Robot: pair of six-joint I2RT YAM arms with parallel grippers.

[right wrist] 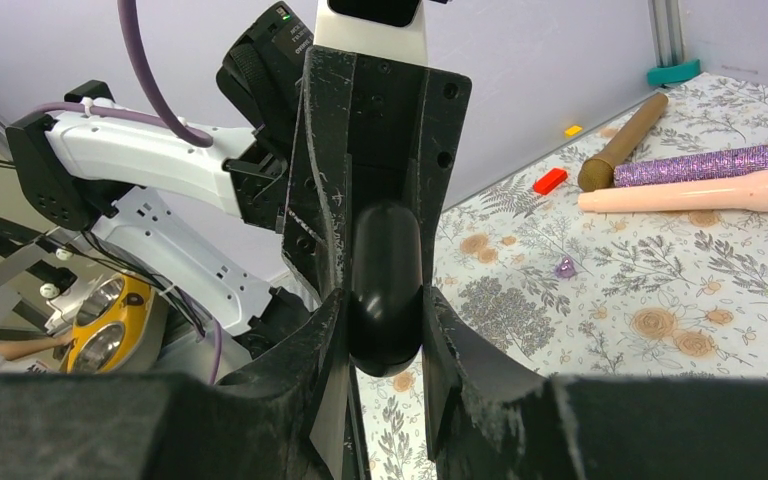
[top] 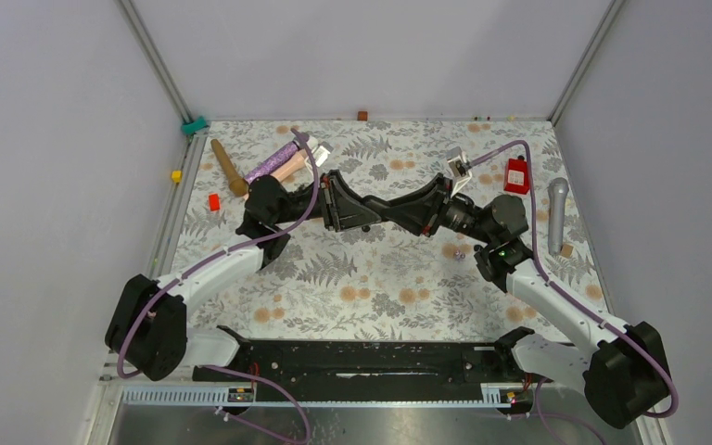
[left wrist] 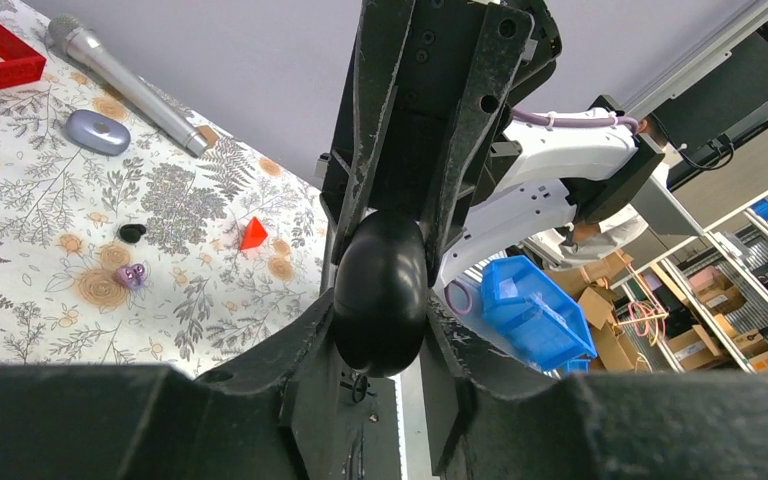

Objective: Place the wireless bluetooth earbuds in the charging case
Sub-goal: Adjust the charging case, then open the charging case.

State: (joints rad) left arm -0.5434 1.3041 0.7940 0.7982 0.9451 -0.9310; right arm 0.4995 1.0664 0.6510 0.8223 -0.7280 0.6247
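A glossy black, egg-shaped charging case point(left wrist: 380, 280) hangs above the middle of the floral table, held from both sides. My left gripper point(top: 345, 208) is shut on its sides. My right gripper point(right wrist: 385, 322) faces it and is shut on the same charging case point(right wrist: 385, 265). The case looks closed. A purple earbud point(left wrist: 131, 275) and a black earbud point(left wrist: 132, 233) lie loose on the cloth below. The purple earbud point(top: 459, 253) sits next to the right wrist, and the purple earbud point(right wrist: 565, 267) lies apart from the grippers.
At the right lie a silver microphone point(top: 556, 213), a red box point(top: 516, 174) and a lilac oval case point(left wrist: 98, 131). A brown stick point(top: 228, 167), a purple glitter microphone point(top: 273, 162) and a pink one point(right wrist: 690, 195) lie back left. Small red point(top: 213, 201) and yellow point(top: 176, 175) blocks sit near the left wall.
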